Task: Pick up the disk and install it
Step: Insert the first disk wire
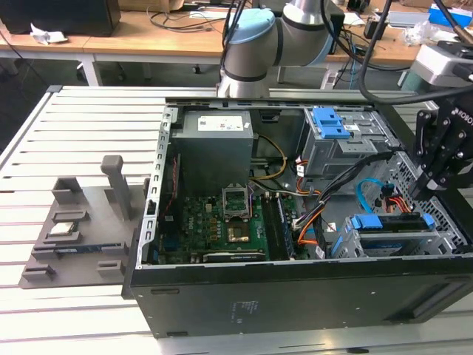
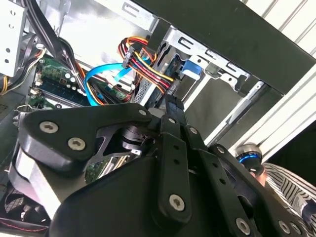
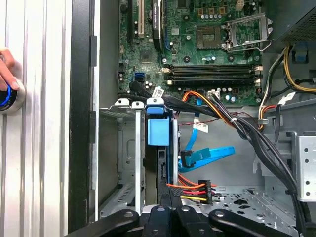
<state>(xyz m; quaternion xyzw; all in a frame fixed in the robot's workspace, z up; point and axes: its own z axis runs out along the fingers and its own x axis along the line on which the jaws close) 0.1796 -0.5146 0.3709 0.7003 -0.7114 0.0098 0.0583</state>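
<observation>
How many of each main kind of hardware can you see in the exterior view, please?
Drive cages: 2, upper and lower
Power supply: 1
Motherboard: 1
Open computer case: 1
Grey fixture beside the case: 1
Total: 6

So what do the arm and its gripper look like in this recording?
The arm is silver-grey tubing with pale blue joint caps and black cables running alongside. The gripper is matt black, built from angular linkage bars joined by silver screw heads in both wrist views, with white lettering on its body in the exterior view.
</observation>
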